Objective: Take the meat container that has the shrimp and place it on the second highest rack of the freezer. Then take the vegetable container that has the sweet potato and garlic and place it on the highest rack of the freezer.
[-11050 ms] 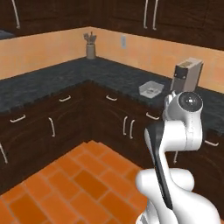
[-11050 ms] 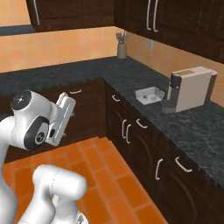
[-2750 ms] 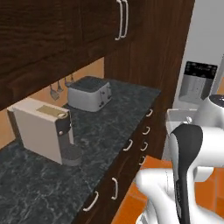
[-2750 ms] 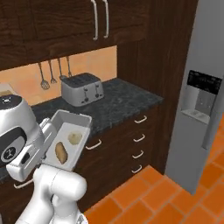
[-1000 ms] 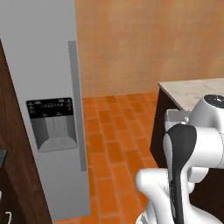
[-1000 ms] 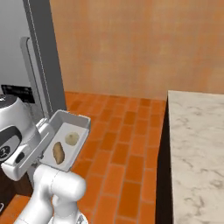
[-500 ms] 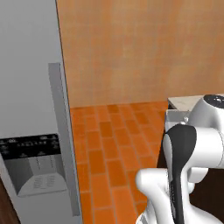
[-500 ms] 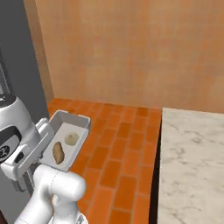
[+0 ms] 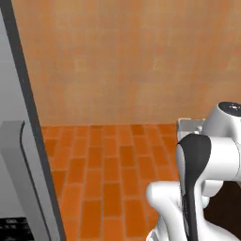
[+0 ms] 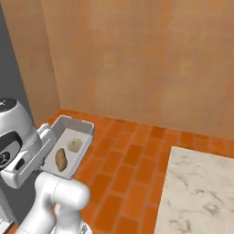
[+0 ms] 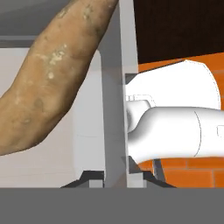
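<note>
The vegetable container (image 10: 68, 146), a pale grey tray, rides in the air beside the arm's wrist, well above the brick floor (image 10: 132, 183). The sweet potato (image 10: 61, 159) lies toward the tray's near end, and the pale garlic (image 10: 74, 145) sits just beyond it near the middle. In the hand view the gripper (image 11: 114, 175) is clenched on the tray's wall (image 11: 114, 109), the wall rising straight up between the two tips, so the tray extends out to one side of the claw along its long axis. The freezer (image 9: 19, 155) stands at the left edge of the left base view, door open, its long handle (image 9: 21, 183) facing the robot. Judging from this, the tray must travel leftward to reach the highest rack.
</note>
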